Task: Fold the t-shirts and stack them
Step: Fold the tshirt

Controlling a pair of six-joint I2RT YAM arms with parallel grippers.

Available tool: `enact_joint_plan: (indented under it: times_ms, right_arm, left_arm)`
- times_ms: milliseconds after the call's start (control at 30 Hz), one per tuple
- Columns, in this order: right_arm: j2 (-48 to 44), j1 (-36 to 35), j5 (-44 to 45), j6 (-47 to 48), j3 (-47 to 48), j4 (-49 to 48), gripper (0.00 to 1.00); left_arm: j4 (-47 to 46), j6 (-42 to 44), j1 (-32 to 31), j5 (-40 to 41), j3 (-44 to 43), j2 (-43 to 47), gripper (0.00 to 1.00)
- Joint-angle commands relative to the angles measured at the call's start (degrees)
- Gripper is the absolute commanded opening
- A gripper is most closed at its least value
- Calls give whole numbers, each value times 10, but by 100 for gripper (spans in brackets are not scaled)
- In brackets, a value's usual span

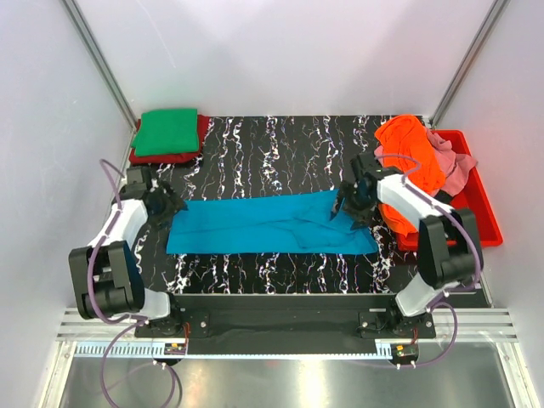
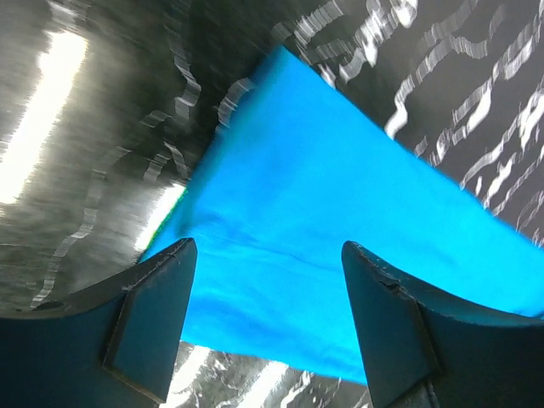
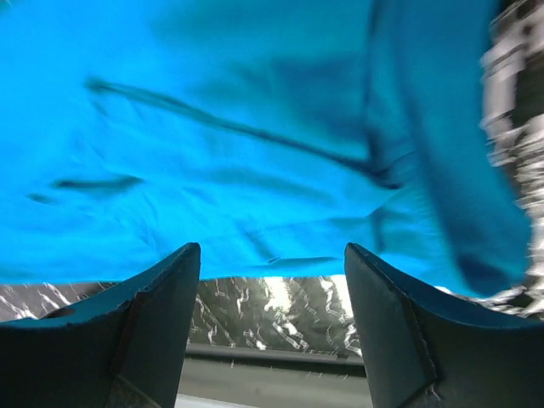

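Nearest the bases, the teal t-shirt [image 1: 272,225] lies flat across the middle of the table [image 1: 255,136], doubled into a long band. Its long axis runs from 9 o'clock to 3 o'clock in the top view. The 3 o'clock end is somewhat wider and creased; which end is collar and which hem I cannot tell.

The left gripper [image 1: 166,206] hangs at the 9 o'clock end with its jaws apart and nothing between them. Its fingers [image 2: 153,314] frame a corner of the cloth from above. The right gripper [image 1: 348,204] is over the cloth near the 3 o'clock end, also spread wide and empty.

The likely next fold brings one end over the other, and the risk lies in the pinch. If a jaw catches only the upper layer, the band would peel open as it lifts. If it closes just off the edge, it gets nothing. The ridge of creases near the right gripper could be folded in and leave a lump.

Further off, the orange t-shirt [image 1: 408,144] and the pink t-shirt [image 1: 446,166] spill from the red bin [image 1: 484,221] at 2 o'clock, close to the right arm, which could drag them. Farthest, at 11 o'clock, the folded green t-shirt [image 1: 166,132] rests on the red t-shirt [image 1: 140,155]
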State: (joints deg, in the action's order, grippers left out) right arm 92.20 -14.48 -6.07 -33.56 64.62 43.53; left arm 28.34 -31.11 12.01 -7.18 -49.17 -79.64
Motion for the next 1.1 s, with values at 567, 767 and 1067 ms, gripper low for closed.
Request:
enact_joint_plan:
  times_ms: [567, 767, 1067]
  right_arm:
    - [530, 0, -46, -14, 596, 144, 72]
    - [761, 2, -192, -65, 1076, 153, 87]
    - [563, 9, -187, 15, 892, 63, 99]
  left_arm:
    - [146, -35, -163, -5, -85, -179, 65]
    - [132, -230, -417, -132, -38, -98, 67]
    - [216, -239, -498, -83, -292, -71, 72]
